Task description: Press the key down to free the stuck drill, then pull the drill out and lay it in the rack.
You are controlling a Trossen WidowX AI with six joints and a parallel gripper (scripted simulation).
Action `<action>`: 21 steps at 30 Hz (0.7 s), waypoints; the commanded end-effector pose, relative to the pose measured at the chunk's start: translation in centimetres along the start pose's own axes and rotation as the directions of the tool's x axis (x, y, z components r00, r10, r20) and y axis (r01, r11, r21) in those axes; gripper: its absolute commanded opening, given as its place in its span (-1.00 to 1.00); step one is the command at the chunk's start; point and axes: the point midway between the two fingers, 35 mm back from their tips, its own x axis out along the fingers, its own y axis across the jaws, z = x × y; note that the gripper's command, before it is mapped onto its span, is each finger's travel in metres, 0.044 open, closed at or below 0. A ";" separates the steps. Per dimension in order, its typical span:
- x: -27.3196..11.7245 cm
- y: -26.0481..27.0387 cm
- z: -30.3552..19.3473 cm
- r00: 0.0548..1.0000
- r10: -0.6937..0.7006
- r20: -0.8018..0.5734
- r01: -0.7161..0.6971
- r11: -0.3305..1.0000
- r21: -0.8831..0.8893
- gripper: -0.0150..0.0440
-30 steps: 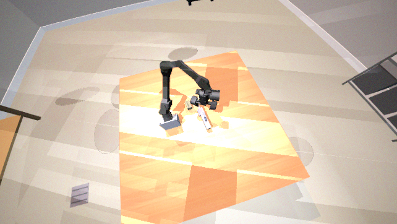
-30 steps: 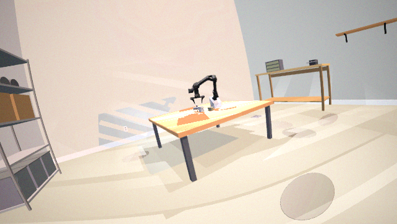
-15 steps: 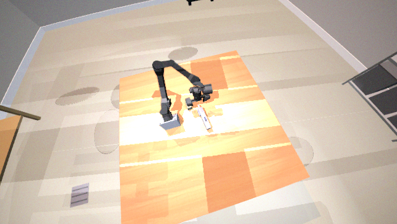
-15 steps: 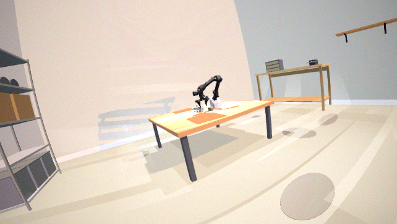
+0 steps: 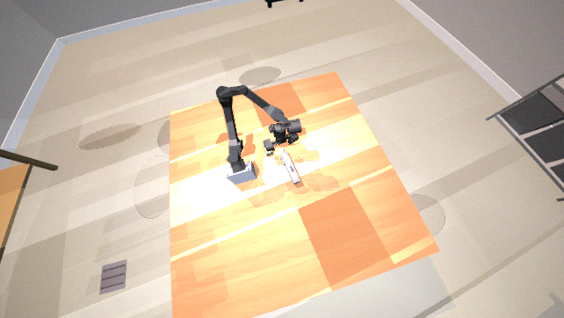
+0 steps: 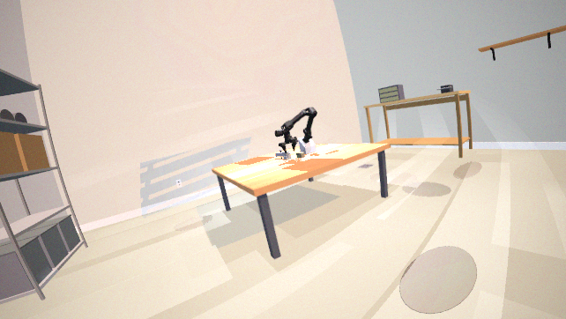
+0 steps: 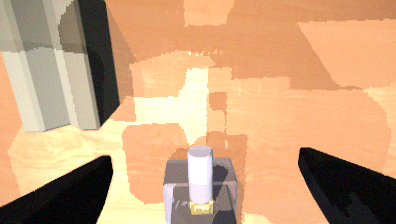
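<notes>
Top view: the gripper is over the table, pale holder off toward 5 o'clock. Exterior: same gripper sits low, rack around 4 o'clock from it. Wrist cam: jaws spread wide, nothing pinched, drill sticking out of the holder near 6 o'clock, grooved rack up at 10 o'clock

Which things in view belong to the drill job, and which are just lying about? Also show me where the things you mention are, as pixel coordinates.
Job:
- stuck drill (image 7: 200,172)
- pale holder (image 5: 288,162) (image 6: 280,155) (image 7: 172,200)
- key (image 5: 292,169)
- grooved rack (image 5: 269,154) (image 6: 301,155) (image 7: 45,90)
- open gripper (image 5: 281,146) (image 6: 288,151) (image 7: 206,159)

Just about:
- side bench (image 5: 13,189) (image 6: 459,128)
- drawer unit (image 6: 390,93)
- shelf unit (image 5: 521,138) (image 6: 57,167)
- wall rail (image 6: 520,40)
</notes>
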 end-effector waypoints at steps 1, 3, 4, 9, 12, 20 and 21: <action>0.7 0.1 -0.2 1.000 0.004 0.004 -0.004 1.000 0.006 1.00; 1.0 0.1 -0.3 1.000 0.004 0.004 -0.004 1.000 0.006 1.00; 1.2 0.1 -0.3 1.000 0.004 0.003 -0.004 1.000 0.006 1.00; 1.9 0.1 -0.5 1.000 0.004 0.004 -0.004 1.000 0.006 1.00; 2.4 0.1 -0.7 1.000 0.004 0.004 -0.004 1.000 0.006 1.00; 3.7 0.1 -1.0 1.000 0.004 0.005 -0.004 1.000 0.006 1.00; 3.8 0.1 -1.0 1.000 0.004 0.005 -0.004 1.000 0.006 1.00</action>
